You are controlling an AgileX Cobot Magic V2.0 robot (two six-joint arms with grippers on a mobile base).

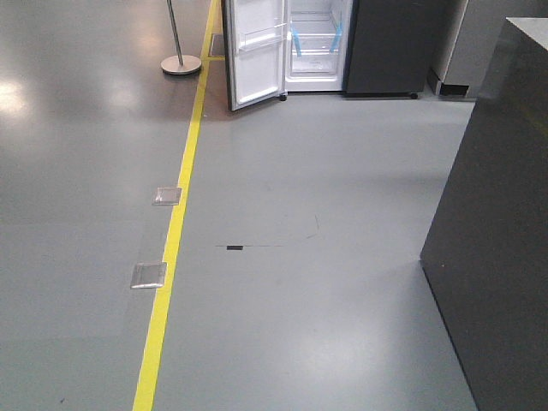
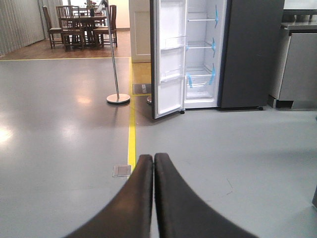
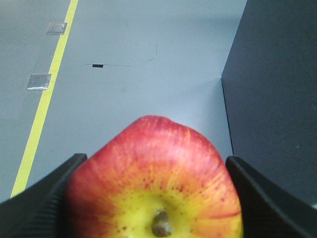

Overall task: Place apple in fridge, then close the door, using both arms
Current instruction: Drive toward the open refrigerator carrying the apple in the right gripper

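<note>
Apple (image 3: 156,183) in right claw (image 3: 154,159) — counter (image 3: 272,99) beside

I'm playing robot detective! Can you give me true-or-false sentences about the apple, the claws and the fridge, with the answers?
1. The right claw is holding the apple. True.
2. The door of the fridge is shut. False: it stands open and you can see the white shelves inside.
3. The left claw is wide open. False: its two fingers are pressed together with nothing between them.
4. A yellow line runs along the floor. True.
5. The apple is already inside the fridge. False: it is in the right claw, above the grey floor.
</note>
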